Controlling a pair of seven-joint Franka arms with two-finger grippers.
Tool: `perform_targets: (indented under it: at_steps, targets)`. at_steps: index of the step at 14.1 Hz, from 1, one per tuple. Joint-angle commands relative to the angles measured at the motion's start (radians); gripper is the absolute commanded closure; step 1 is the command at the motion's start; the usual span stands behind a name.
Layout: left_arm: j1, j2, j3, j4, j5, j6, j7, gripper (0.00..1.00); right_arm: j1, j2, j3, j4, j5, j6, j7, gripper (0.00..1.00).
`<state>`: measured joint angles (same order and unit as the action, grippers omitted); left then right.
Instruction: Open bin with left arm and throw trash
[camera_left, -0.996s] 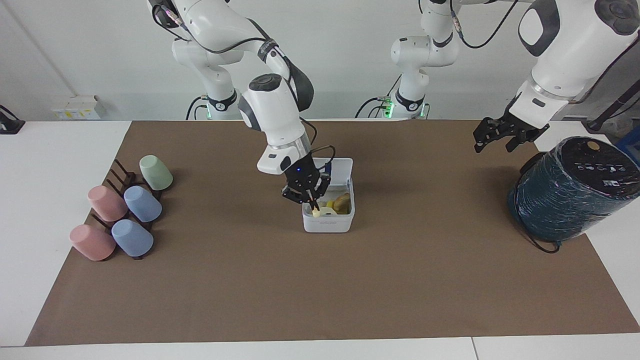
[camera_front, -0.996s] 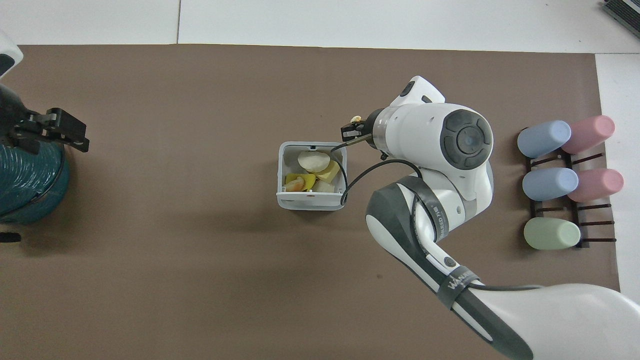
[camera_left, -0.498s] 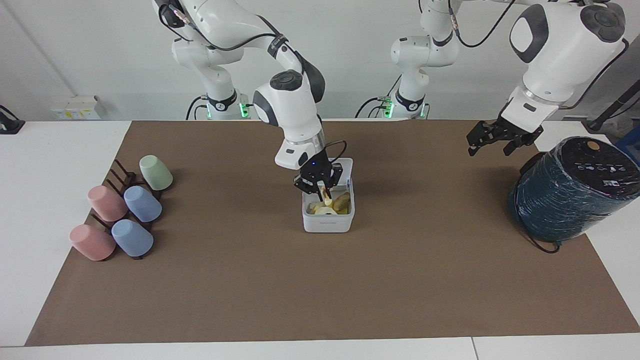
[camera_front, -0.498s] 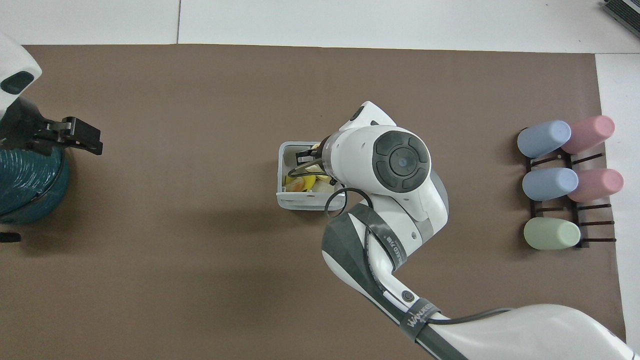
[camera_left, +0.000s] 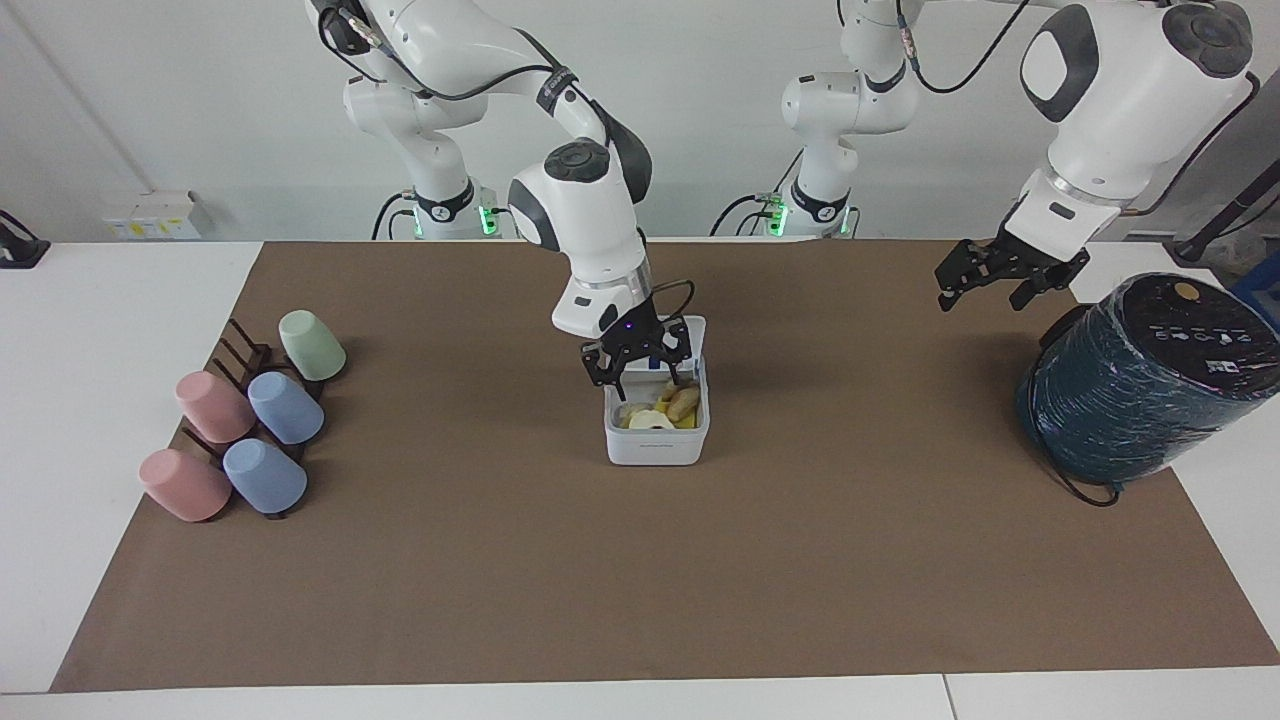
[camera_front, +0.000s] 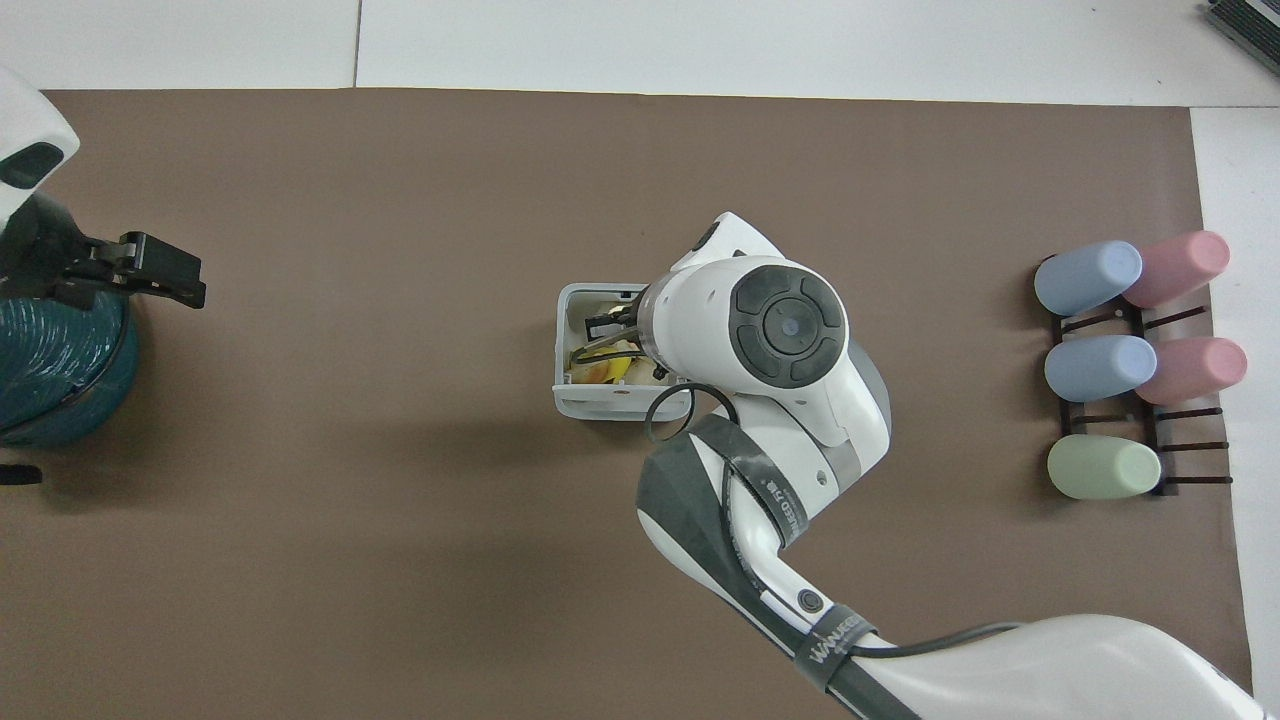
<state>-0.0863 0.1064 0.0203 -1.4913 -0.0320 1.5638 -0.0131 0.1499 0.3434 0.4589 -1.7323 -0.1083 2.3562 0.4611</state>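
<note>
Hovering: right hand (camera_left: 645, 378) spread wide over bin (camera_left: 656, 445) | trash (camera_left: 672, 404) inside (below fingertips)

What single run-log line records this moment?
bin: lid open | trash: inside bin | right gripper: open over bin | left gripper: open, waiting

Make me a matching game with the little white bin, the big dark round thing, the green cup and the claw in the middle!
Things:
1. white bin
2. dark teal cylinder
3. green cup
4. right claw

Matches:
A. on the cup rack
B. open, over the bin
C. lid up, trash inside
D. at the left arm's end of the table

Pairs: 1-C, 2-D, 3-A, 4-B
</note>
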Motion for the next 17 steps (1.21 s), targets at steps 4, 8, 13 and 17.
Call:
perform_targets:
  at_steps: [4,8,13,17]
  targets:
    - [0.000,-0.031,0.003,-0.038,0.018,0.024,0.012,0.00,-0.120,-0.130,-0.002,-0.021,-0.014,-0.064,0.019,0.00]
    - [0.002,-0.031,0.003,-0.038,0.018,0.025,0.013,0.00,-0.228,-0.251,0.001,-0.021,-0.013,-0.207,0.001,0.00]
    - [0.000,-0.033,0.003,-0.040,0.018,0.024,0.015,0.00,-0.297,-0.314,-0.005,-0.013,-0.002,-0.316,-0.068,0.00]
    - [0.000,-0.033,0.003,-0.040,0.018,0.024,0.015,0.00,-0.342,-0.337,-0.049,0.002,0.002,-0.374,-0.108,0.00]
